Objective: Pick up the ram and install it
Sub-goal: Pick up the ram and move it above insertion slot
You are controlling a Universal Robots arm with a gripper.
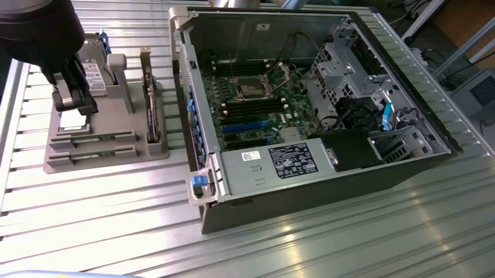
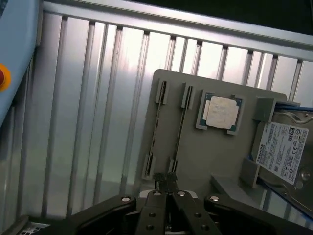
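STATE: our black tool (image 2: 166, 182) pinched narrow, seemingly empty, above the stick ends | PART: thin green ram stick (image 2: 179, 128) and its twin (image 2: 155, 128) slotted edge-up in the grey plastic tray (image 2: 215, 156), nine o'clock of the open computer case (image 1: 309, 197) in the exterior view | RISK: we judge a closed descent would strike a board edge.

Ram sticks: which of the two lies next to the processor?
The inner stick, directly beside the processor; the other stick sits by the holder edge.
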